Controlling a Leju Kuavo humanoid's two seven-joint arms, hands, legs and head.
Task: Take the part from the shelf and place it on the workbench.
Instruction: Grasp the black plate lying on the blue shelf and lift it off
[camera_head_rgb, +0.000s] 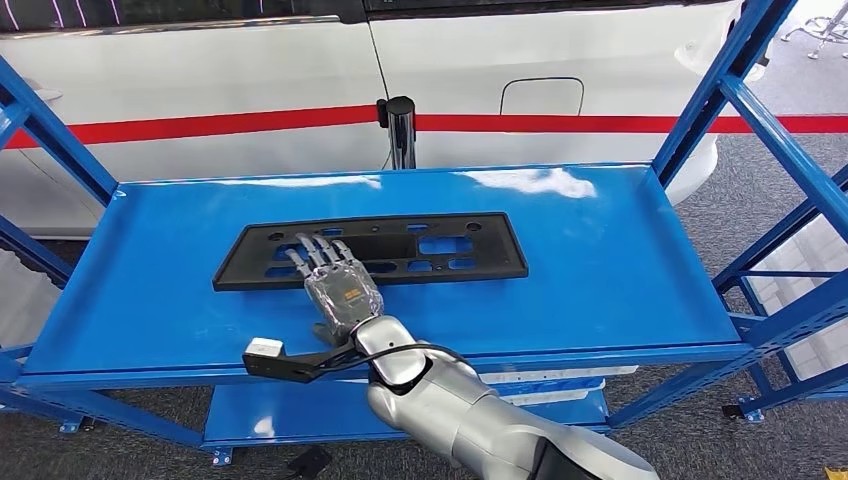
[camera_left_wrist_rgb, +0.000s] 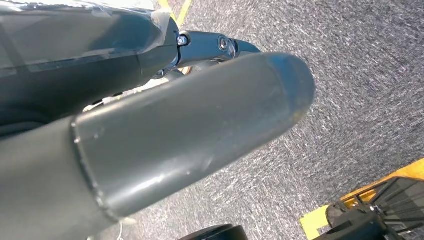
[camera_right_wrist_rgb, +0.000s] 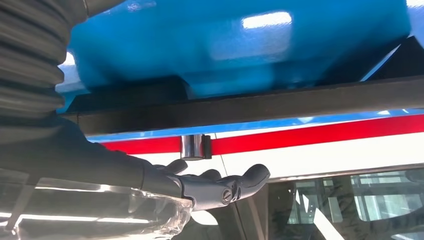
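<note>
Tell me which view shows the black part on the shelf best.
The head view: the whole black part lies on the blue shelf, right hand over it. The right wrist view shows its dark edge; the left wrist view shows floor.

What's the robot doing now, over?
Right hand open above the black part, no grip yet. Part lies on the blue shelf. Left hand by the floor, grip unclear. Nothing blocking.

Behind the rack
A white vehicle (camera_head_rgb: 250, 70) behind a red barrier belt stands on grey carpet (camera_head_rgb: 720, 200).
</note>
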